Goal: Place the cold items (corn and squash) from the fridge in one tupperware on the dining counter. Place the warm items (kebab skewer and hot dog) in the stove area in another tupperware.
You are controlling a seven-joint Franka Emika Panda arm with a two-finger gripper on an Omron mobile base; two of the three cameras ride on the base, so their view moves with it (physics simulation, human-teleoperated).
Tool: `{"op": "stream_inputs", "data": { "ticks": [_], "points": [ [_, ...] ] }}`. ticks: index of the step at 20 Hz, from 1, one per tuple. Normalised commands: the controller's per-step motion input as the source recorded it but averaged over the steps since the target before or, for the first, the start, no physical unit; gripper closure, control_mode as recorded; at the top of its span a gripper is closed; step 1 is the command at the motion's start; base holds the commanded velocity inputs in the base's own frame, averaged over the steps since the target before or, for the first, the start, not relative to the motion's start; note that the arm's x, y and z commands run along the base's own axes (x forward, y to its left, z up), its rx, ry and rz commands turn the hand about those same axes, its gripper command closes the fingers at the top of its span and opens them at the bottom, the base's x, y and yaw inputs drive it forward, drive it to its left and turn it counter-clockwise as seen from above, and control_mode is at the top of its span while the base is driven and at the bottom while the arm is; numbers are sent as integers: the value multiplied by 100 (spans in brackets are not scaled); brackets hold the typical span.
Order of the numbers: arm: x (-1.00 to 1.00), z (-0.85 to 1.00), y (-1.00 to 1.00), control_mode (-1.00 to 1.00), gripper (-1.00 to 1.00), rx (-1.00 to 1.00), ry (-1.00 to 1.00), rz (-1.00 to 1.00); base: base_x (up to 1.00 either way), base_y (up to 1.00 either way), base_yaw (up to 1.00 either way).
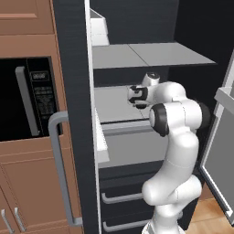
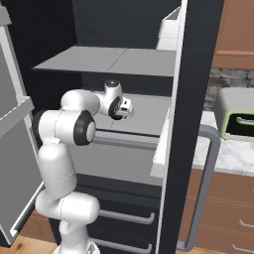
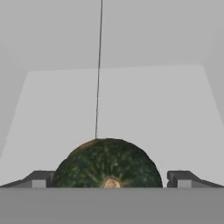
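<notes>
The fridge [image 1: 73, 114] stands open, and my arm reaches in over its middle shelf [image 1: 114, 107]. A dark green squash [image 3: 107, 164] with a tan stem scar lies on that pale shelf [image 3: 153, 109]. In the hand view it sits right between my fingertips [image 3: 41, 178], one on either side of it and not pressing on it. My gripper [image 3: 109, 180] is open around the squash. From the base, the hand and gripper [image 1: 131, 96] [image 2: 130, 109] hang just above the shelf. The corn, tupperware, dining counter, kebab skewer, hot dog and stove are out of view.
Both fridge doors stand open beside the arm, the left one [image 1: 59, 151] with a long grey handle. Another shelf [image 1: 151, 55] is close above the hand. A black microwave [image 1: 27, 98] sits in brown cabinets. A green-trimmed appliance [image 2: 237, 119] stands on a marbled top [image 2: 223, 154] over brown drawers.
</notes>
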Motion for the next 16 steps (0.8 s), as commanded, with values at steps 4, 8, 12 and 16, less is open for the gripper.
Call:
{"op": "stream_inputs", "data": {
  "ticks": [4, 8, 12, 16],
  "points": [
    [-11, -58, -5, -100, 100, 0, 2, -20, 0, 0, 0],
    [-43, -73, -38, -100, 100, 0, 5, -29, 0, 0, 0],
    [-62, -54, -54, -100, 100, 5, 1, -32, 0, 0, 0],
    [-96, -9, -91, -100, 100, 32, -16, -23, 0, 0, 0]
  ]
}}
